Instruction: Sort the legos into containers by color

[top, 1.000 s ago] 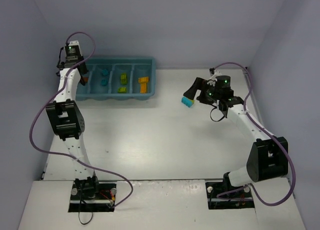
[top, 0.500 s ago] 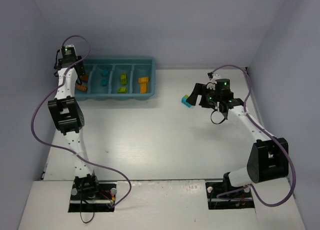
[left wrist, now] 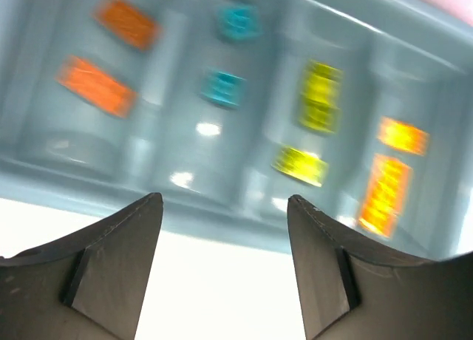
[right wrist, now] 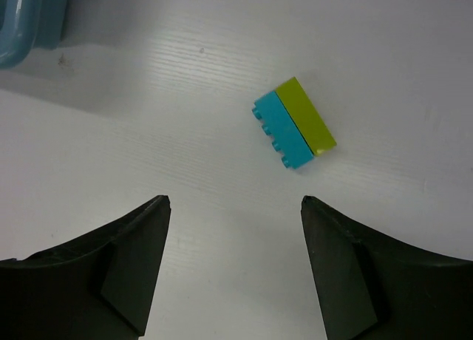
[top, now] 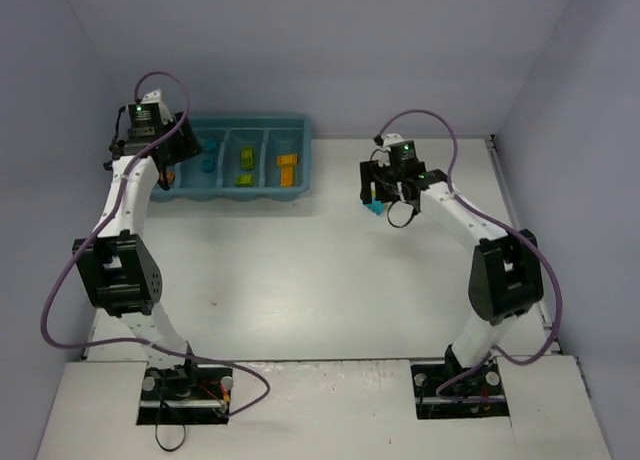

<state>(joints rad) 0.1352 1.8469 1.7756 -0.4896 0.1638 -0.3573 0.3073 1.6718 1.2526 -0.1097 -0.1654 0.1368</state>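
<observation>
The containers are four compartments of one teal tray (left wrist: 222, 211) (top: 306, 130). From left to right they hold two brown-orange legos (left wrist: 96, 85), two teal ones (left wrist: 223, 87), two lime ones (left wrist: 321, 96) and two yellow-orange ones (left wrist: 383, 194). My left gripper (left wrist: 222, 203) (top: 185, 156) hovers open over the tray's near wall, holding nothing. A teal lego joined to a lime one (right wrist: 294, 124) (top: 376, 208) lies on the white table. My right gripper (right wrist: 235, 201) (top: 372, 185) stands open above the table, with that pair just ahead of its fingertips and apart from them.
The tray's right corner (right wrist: 26, 26) shows at the upper left of the right wrist view. Purple cables loop from both arms. Pale walls close in the table at the back and both sides.
My left gripper has opened and shifted right along the tray's left end. My right arm has swung left to stand over the teal-and-lime pair, its jaws narrower than before.
</observation>
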